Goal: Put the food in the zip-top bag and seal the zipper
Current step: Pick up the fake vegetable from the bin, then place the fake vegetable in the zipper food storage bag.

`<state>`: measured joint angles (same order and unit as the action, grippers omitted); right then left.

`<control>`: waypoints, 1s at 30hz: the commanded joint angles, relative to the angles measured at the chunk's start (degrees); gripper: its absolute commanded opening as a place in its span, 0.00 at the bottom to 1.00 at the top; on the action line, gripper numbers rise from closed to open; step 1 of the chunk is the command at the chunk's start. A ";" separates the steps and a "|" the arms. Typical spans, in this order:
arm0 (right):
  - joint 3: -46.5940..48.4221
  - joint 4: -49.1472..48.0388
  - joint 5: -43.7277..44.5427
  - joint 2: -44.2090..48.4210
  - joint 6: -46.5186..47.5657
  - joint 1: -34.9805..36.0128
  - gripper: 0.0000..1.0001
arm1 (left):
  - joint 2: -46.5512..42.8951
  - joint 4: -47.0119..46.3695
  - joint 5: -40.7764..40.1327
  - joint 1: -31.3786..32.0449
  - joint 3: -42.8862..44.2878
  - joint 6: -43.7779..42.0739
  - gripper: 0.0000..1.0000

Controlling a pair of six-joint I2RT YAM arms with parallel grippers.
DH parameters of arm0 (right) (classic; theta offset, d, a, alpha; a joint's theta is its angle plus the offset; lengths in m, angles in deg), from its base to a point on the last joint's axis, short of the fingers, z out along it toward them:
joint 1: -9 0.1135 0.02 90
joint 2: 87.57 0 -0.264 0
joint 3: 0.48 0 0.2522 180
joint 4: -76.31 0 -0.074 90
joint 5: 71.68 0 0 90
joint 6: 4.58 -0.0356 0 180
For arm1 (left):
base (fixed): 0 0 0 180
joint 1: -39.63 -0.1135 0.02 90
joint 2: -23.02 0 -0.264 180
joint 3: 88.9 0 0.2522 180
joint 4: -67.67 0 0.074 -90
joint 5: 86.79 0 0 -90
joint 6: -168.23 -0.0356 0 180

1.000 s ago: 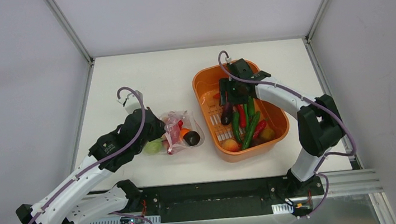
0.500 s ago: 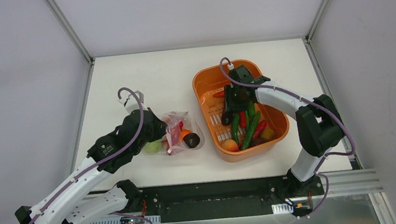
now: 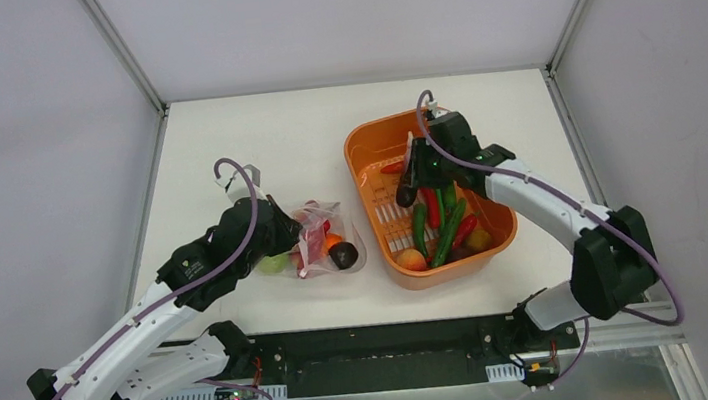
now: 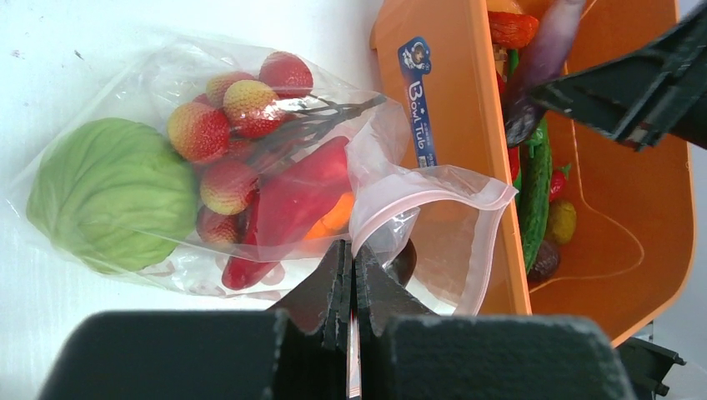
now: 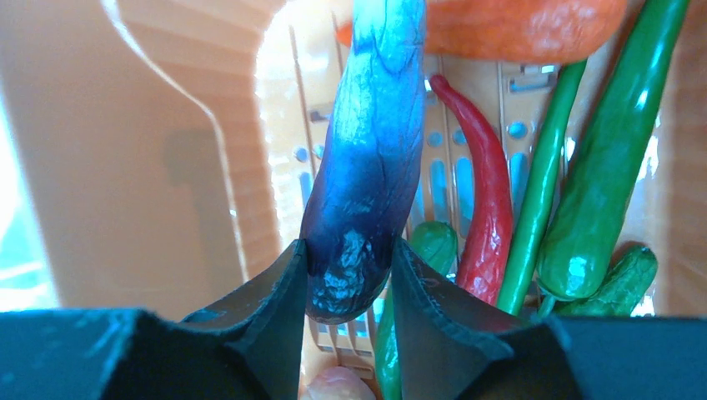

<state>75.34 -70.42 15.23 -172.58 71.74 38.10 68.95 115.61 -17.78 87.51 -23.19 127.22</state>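
Two grippers: both are occupied, one with the bag and one with food.
Left gripper (image 4: pixel 352 268): its jaws are pressed together on the lip of the zip-top bag (image 4: pixel 433 242), just beside the zipper (image 4: pixel 425 193), propping the mouth open toward the orange tub (image 4: pixel 450 167).
Right gripper (image 5: pixel 348 283): it is clamped narrowly around the thick end of the eggplant (image 5: pixel 371 167), which looks lifted off the tub floor, above the red chili (image 5: pixel 488 208) and the green peppers (image 5: pixel 600 208).
Bag: it lies on the table (image 3: pixel 273 139) against the tub's left wall, with a green cabbage (image 4: pixel 108 196), red-yellow fruits (image 4: pixel 225 108) and a red pepper (image 4: pixel 292 200) inside.
Step in hand: you are moving one piece from tub to bag. Loading looks partly done, more food waits in the tub, and the zipper is unsealed.
Next move: carry the eggplant left over the tub wall, line its length up with the mouth, and feed the tip in before you let go.
Watch for: the opening is small and floppy, so a long piece may catch the lip or drag it out of the left pinch.
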 commanded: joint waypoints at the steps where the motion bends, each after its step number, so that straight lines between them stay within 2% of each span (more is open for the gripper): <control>1: -1.40 -6.54 2.57 7.49 -2.50 -0.17 0.24 | -0.30 -1.42 1.09 -0.79 1.64 -1.25 0.00; 10: -4.01 -12.87 2.12 17.94 -8.16 -0.10 0.24 | 1.83 -3.96 2.28 -0.77 7.14 -3.49 0.00; 16: -10.41 -19.09 -5.21 25.85 -13.60 -0.03 0.24 | 1.51 -9.81 1.53 -0.77 4.37 -3.56 0.00; 19: -13.90 -23.31 -10.01 29.79 -16.97 1.09 0.24 | 1.54 -9.44 0.81 -0.83 4.26 -1.65 0.00; 21: -14.81 -24.56 -11.05 31.53 -17.10 3.74 0.25 | 1.68 -9.61 1.73 -0.82 4.83 -1.92 0.00; 26: -17.79 -27.17 -3.49 34.97 -14.19 16.28 0.24 | 3.26 -8.47 1.44 -0.69 6.70 -1.76 0.00; 30: -17.42 -27.77 -0.40 35.23 -10.46 22.45 0.24 | 4.31 -10.54 2.79 0.22 4.82 2.10 0.00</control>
<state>57.48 -93.20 10.55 -138.48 57.86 56.29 72.67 108.96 -16.30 87.51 -18.45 125.84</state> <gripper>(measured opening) 0.392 0.009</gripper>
